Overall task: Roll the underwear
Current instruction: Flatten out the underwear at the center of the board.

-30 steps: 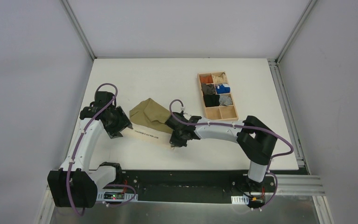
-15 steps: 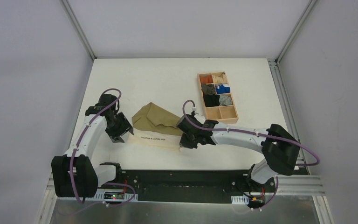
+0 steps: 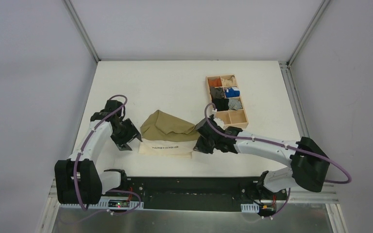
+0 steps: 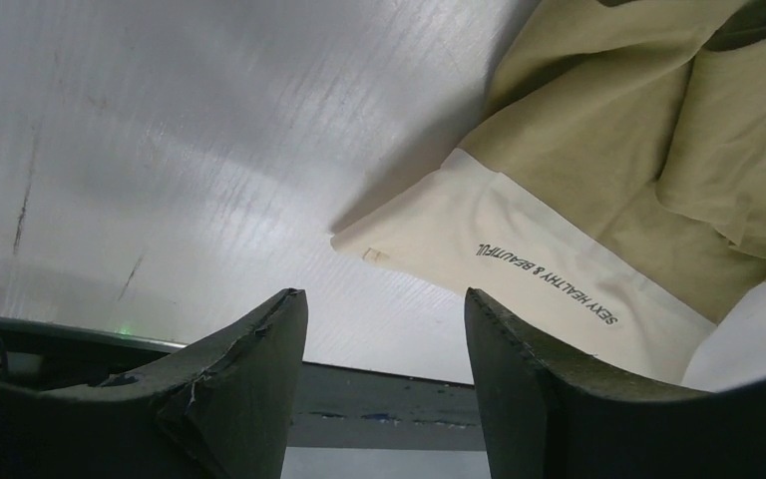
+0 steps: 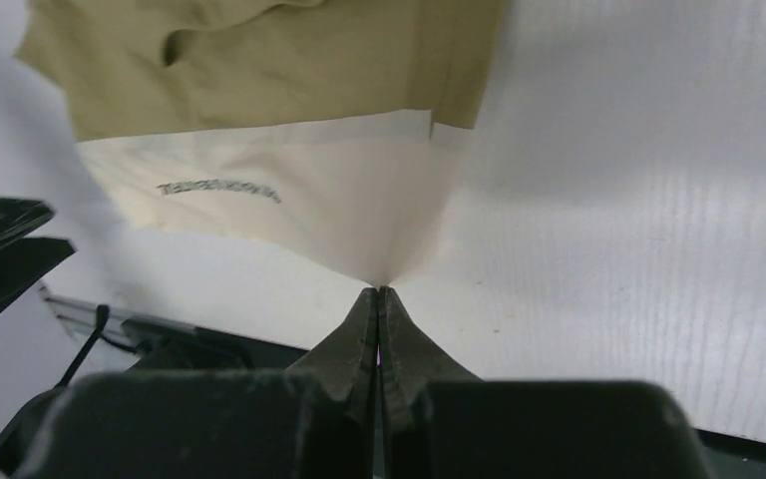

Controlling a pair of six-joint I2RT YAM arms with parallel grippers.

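The underwear (image 3: 167,126) lies at mid-table, olive-khaki fabric crumpled behind a cream waistband (image 3: 166,146) with dark lettering. My right gripper (image 3: 197,145) is shut on the waistband's right corner, and the cream cloth (image 5: 289,200) fans out from the pinched fingertips (image 5: 379,289). My left gripper (image 3: 129,138) stands open just left of the waistband's left end. In its own view, the cream corner (image 4: 379,244) lies just ahead of the gap between its fingers (image 4: 384,299), which holds nothing. The olive fabric (image 4: 638,150) fills the upper right of that view.
A wooden compartment tray (image 3: 244,118) with small orange, black, blue and grey fabric bundles sits at the back right, just beyond the right forearm. The table's near edge and black rail (image 3: 189,187) lie close behind both grippers.
The right gripper has drawn the waistband corner to the right and the whole garment has slid right with it. The left gripper followed slightly right and nearer, still open.
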